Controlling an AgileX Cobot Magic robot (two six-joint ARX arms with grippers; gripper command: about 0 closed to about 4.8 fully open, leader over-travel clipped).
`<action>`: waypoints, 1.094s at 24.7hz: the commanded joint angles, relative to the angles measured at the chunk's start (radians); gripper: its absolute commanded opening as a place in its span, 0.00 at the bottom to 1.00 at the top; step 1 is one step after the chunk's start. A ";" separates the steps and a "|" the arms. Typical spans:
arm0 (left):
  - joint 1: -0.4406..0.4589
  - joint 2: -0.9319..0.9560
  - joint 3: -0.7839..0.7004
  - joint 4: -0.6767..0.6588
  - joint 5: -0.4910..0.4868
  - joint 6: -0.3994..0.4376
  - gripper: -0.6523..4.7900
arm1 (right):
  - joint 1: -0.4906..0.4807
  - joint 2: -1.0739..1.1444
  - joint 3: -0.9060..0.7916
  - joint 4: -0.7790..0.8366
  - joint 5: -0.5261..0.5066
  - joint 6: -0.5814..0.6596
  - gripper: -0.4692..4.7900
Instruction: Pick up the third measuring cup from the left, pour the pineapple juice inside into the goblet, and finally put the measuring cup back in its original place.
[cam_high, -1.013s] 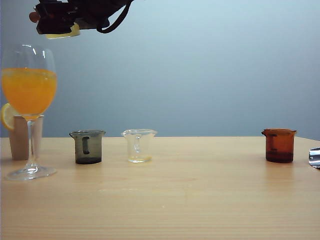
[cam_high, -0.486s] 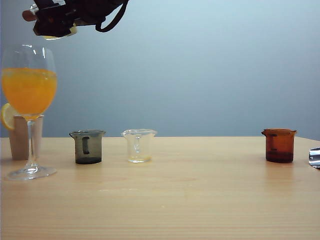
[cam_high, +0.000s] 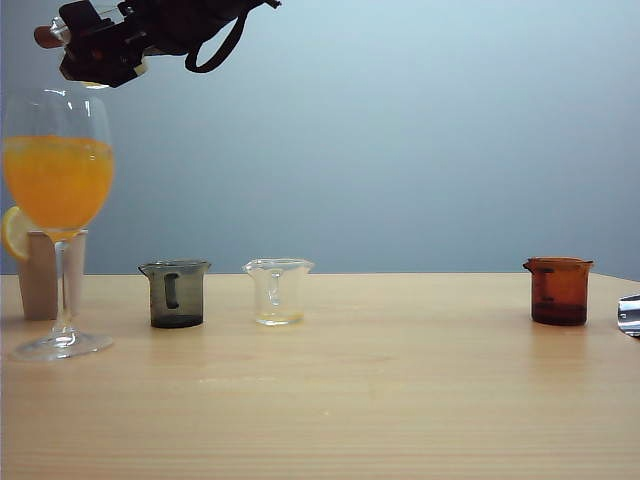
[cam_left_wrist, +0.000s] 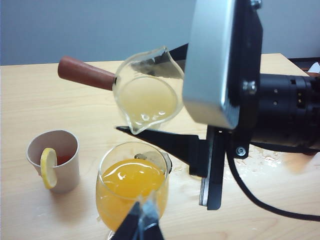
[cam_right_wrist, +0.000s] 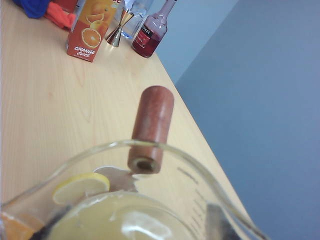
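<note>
High at the exterior view's top left, my right gripper (cam_high: 97, 52) is shut on the third measuring cup (cam_left_wrist: 148, 95), a clear spouted cup tipped on its side. A reddish-brown wooden handle (cam_left_wrist: 85, 73) sticks out at its rim. Pale yellow pineapple juice (cam_right_wrist: 120, 220) lies against the lower wall by the spout; no stream shows. The spout hangs just above the goblet (cam_high: 58, 180), a tall stemmed glass holding orange drink (cam_left_wrist: 131, 182). My left gripper (cam_left_wrist: 142, 222) shows as dark fingertips pressed together in front of the goblet's bowl, with nothing in them.
A paper cup with a lemon slice (cam_left_wrist: 54, 160) stands beside the goblet. On the wood table (cam_high: 400, 400) stand a smoky grey cup (cam_high: 176, 293), a clear cup (cam_high: 278, 290) and an amber cup (cam_high: 558, 290). An orange juice carton (cam_right_wrist: 90, 27) and bottles (cam_right_wrist: 152, 30) stand at a far table edge.
The right gripper has rolled the cup further onto its side and drifted slightly left above the goblet. Everything on the table stayed put.
</note>
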 joint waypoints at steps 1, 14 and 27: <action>0.000 -0.001 0.003 0.002 0.000 -0.002 0.11 | 0.003 -0.006 0.006 0.039 0.000 -0.034 0.13; 0.000 -0.001 0.003 -0.002 0.000 0.001 0.11 | 0.004 -0.006 0.006 0.053 0.000 -0.154 0.13; 0.000 -0.001 0.003 -0.001 0.001 0.001 0.11 | 0.004 -0.006 0.006 0.054 0.000 -0.279 0.13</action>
